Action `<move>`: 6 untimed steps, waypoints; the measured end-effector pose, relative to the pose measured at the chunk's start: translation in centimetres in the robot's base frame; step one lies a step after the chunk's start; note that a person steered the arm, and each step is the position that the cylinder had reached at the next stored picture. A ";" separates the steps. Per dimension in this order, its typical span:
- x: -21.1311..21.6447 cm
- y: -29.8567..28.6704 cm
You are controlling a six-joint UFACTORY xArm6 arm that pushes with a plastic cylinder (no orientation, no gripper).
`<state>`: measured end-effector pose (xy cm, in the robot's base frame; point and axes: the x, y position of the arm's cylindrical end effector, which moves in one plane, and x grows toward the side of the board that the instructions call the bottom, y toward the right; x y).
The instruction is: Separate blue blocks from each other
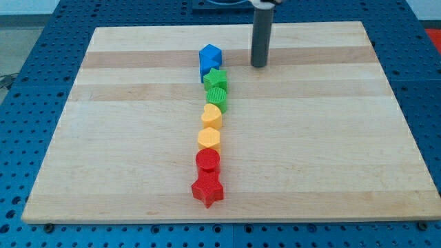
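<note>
The arm carries no pincer, only a rod, so nothing opens or closes. The tip (258, 65) rests on the tabletop (344, 138) in the upper middle of the frame, right of the blue blocks (209, 58) heading the column. They read as one blue mass, and the seam is unclear. The tip should probably nudge only the uppermost blue piece, sparing the green star (216, 79). Two green, two yellow and two red blocks are visible.
</note>
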<state>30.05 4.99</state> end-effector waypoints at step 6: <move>2.9 -11.1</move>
